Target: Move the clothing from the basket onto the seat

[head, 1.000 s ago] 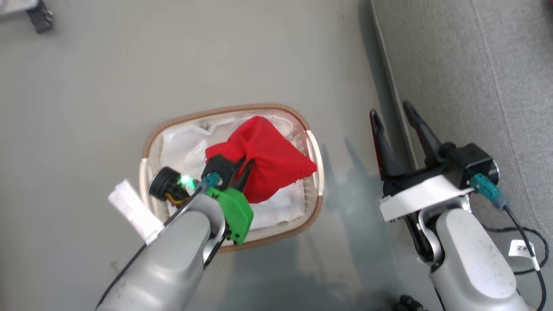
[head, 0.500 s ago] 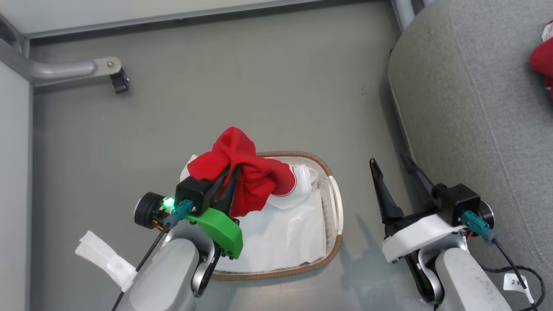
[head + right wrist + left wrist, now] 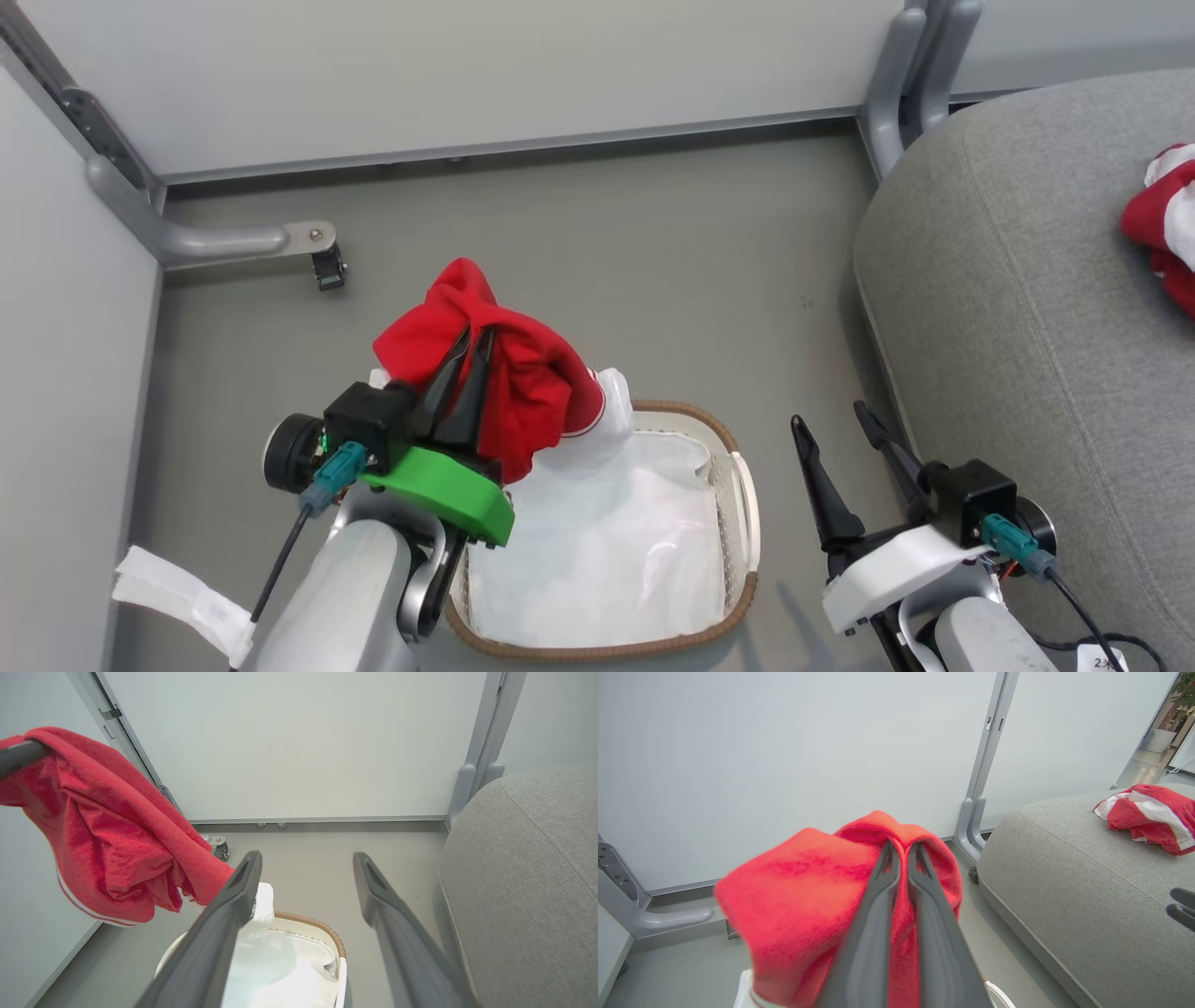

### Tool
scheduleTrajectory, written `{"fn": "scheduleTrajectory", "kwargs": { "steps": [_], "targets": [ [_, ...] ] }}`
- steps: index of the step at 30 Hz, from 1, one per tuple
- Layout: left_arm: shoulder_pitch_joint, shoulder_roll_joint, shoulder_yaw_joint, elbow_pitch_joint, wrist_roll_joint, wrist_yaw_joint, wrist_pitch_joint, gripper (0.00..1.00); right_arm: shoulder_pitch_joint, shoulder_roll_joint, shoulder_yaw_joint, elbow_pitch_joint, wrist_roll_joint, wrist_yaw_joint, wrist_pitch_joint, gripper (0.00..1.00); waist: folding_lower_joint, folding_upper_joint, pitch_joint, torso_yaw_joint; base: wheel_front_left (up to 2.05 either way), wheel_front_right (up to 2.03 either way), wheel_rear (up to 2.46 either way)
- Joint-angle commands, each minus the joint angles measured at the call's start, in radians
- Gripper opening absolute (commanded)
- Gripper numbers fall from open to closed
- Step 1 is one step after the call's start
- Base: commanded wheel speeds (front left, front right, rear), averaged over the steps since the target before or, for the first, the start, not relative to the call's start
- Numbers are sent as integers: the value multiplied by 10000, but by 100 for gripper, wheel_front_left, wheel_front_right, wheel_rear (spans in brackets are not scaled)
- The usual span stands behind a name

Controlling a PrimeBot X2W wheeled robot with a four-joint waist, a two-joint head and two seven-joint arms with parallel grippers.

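Clothing (image 3: 523, 401) is up out of the basket (image 3: 674, 412), bunched and hanging from the left claw (image 3: 476, 334). Left claw is clenched on the clothing. Its two dark fingers are pressed together with red fabric wrapped round the tips, clearest in the left wrist view. Fabric droops on both sides of the fingers, and a thin white stripe runs along the lower hem. A white lump sits just under the red fabric at the basket's far rim. Can't tell whether it's a garment panel or the liner (image 3: 607, 560).

Basket sits on the grey floor (image 3: 607, 233) at the near side, between the two arms. The white liner inside is crumpled.

Right claw (image 3: 829, 415) is released, fingers spread wide with nothing between them. It hovers right of the basket, just beside the left edge of the seat (image 3: 1008, 299).

Seat takes up the right side, well apart from the held clothing. A second red-and-white garment (image 3: 1162, 219) lies crumpled on it toward the far right.

On the far side are pale partition panels (image 3: 513, 75) with grey posts. A grey foot with a small black caster (image 3: 327, 269) is on the floor, far left.
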Motion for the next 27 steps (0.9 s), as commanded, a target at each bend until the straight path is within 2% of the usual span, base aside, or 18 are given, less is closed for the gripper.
{"fn": "scheduleTrajectory", "kwargs": {
  "steps": [1, 8, 15, 17, 22, 27],
  "targets": [
    [201, -80, 99, -139, -4, -62, -40, 0, 184, -45, 12, 30, -41, -11, -22, 100, 1, 0, -280, 19, 0, 0, 0],
    [75, -355, 333, -635, -954, -197, -40, 0, 424, -48, 107, 64, -55, -11, -22, 100, 1, 0, -461, -52, 0, 0, 0],
    [-190, -403, 58, -1086, -1629, -238, -40, 0, 363, -45, 204, 65, -101, -11, -22, 100, 1, 0, -432, -33, 0, 0, 0],
    [-248, -406, -122, -1104, -1503, -220, -40, 0, 219, -41, 370, -64, -205, -11, -22, 100, 1, 0, -387, -7, 0, 0, 0],
    [-354, -414, -309, -1176, -1717, -225, -40, 0, -462, -44, 1187, -258, -530, -11, -22, 100, 1, 0, -171, 82, 0, 0, 0],
    [-466, -419, -710, -1324, -1825, -227, -40, 0, -1960, -365, 2858, 118, -380, -12, -22, 100, 1, 0, 17, 334, 0, 0, 0]
  ]
}}
